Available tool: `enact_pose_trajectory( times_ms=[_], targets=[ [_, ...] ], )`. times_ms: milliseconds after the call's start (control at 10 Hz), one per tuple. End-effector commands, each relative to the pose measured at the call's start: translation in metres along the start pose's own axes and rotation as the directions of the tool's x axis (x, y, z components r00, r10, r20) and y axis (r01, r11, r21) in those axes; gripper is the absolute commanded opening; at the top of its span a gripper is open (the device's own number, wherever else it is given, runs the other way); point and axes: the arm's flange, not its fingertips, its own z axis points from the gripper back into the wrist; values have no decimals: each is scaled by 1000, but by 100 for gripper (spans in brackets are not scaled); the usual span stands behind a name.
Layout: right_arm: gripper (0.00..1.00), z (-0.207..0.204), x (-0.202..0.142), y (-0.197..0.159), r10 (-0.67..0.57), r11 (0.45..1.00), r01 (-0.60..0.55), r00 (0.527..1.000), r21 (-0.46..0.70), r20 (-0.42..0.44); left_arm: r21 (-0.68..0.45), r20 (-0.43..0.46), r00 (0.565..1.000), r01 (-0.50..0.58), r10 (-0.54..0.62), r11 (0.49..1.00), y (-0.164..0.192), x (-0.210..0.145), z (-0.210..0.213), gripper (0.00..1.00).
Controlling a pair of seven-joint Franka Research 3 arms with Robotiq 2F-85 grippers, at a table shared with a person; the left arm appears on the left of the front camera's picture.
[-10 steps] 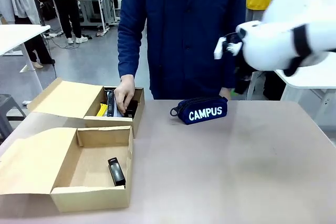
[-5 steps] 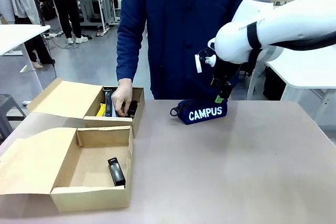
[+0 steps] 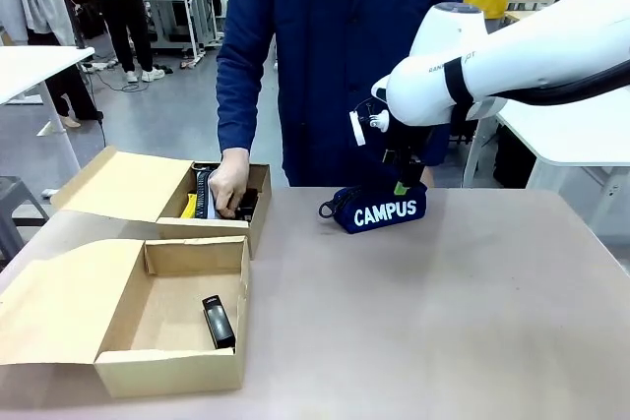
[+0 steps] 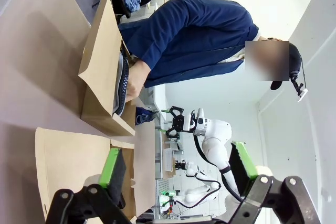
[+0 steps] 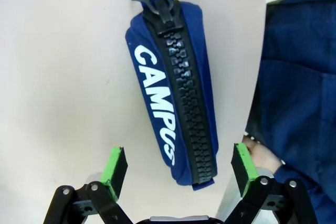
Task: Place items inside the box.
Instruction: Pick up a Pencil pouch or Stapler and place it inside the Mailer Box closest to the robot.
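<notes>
Front: right gripper (image 3: 404, 187) hangs just above navy "CAMPUS" pencil case (image 3: 379, 210) on table; black stapler (image 3: 218, 322) lies in near box (image 3: 167, 373). Left wrist: left gripper (image 4: 176, 153) spread wide, holding nothing. Right wrist: right gripper (image 5: 178, 156) spread wide, the case (image 5: 173, 77) zipper-up, its near end between the pads (image 5: 115, 163), not touching them.

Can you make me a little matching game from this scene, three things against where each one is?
Things:
1. CAMPUS pencil case
2. black stapler
3. person's hand

Places:
A. inside the far box
B. on the table, below the open fingers of the right gripper
C. inside the near box

Pairs: 1-B, 2-C, 3-A
</notes>
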Motion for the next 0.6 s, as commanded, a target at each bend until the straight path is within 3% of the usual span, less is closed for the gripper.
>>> enact_pose_trajectory(
  times_ms=[0,500],
  targets=[
    [100,-6,9,-11,-14,1000,14,999,18,-30,-12,3,1000,8,-8,1000,-1,-4,0,100],
    [100,-19,11,-8,-22,998,23,1000,55,-12,-12,3,1000,8,-8,1000,-1,-4,0,100]
  ],
)
